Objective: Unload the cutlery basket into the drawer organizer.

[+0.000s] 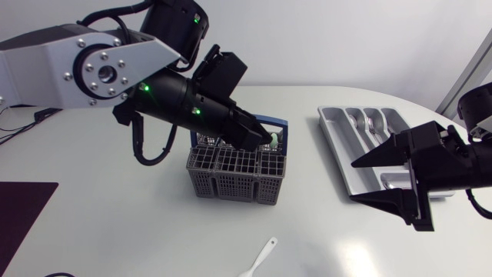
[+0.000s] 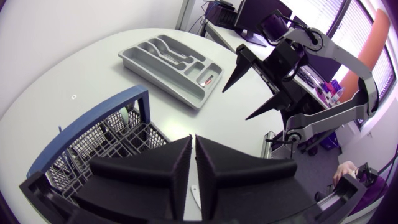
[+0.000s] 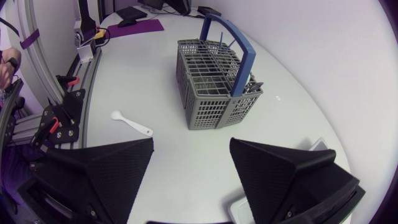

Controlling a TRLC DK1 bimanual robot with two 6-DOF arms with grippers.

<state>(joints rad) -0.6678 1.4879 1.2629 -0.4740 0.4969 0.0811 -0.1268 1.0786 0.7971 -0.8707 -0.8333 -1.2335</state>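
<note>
The grey cutlery basket (image 1: 234, 171) with a blue handle (image 1: 278, 123) stands mid-table. My left gripper (image 1: 267, 138) hangs over its right rear corner, shut, with nothing clearly showing between its fingers (image 2: 177, 163). A pale green piece (image 1: 274, 141) pokes up from the basket beside the fingertips. The grey drawer organizer (image 1: 338, 146) lies to the right and holds several pieces of cutlery (image 1: 372, 125). My right gripper (image 1: 354, 181) is over the organizer's near end, wide open and empty, pointing at the basket (image 3: 214, 87). A white spoon (image 1: 260, 258) lies on the table.
In the right wrist view the white spoon (image 3: 130, 122) lies on bare table to the left of the basket. A dark purple mat (image 1: 19, 211) covers the table's left edge. In the left wrist view the organizer (image 2: 146, 74) lies beyond the basket's blue handle (image 2: 99, 115).
</note>
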